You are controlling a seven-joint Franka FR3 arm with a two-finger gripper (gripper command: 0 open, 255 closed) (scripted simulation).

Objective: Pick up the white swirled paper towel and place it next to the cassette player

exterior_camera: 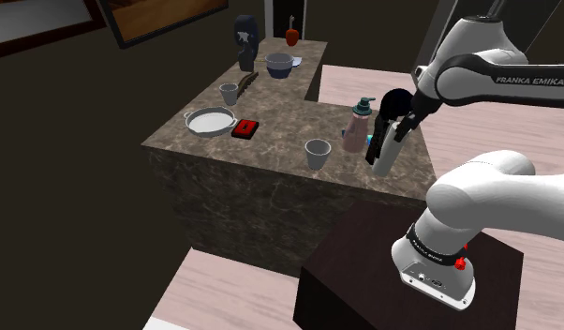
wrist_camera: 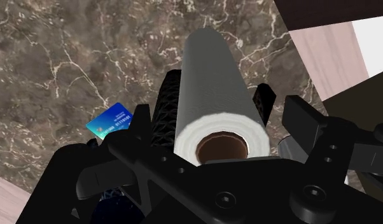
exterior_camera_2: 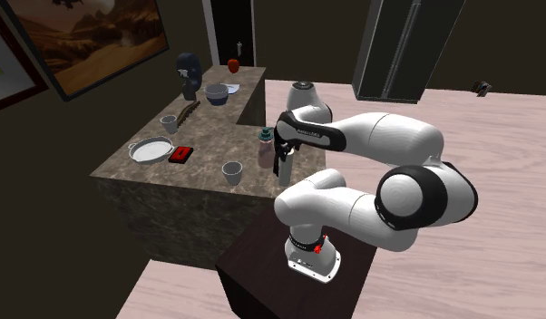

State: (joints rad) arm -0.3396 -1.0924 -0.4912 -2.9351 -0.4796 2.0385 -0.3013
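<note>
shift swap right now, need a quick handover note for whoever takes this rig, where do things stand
Gripper: shut on the paper towel roll, fingers clasping its sides.
Roll: at the shoulder view's right end of the marble counter, beside the pink pump bottle.
Cassette player: red and black, lying flat next to the white pan, well away from the roll.
Done: roll grasped. Whether it is clear of the counter cannot be told.
Left: carry it across, set it down next to the cassette player, release.
</note>
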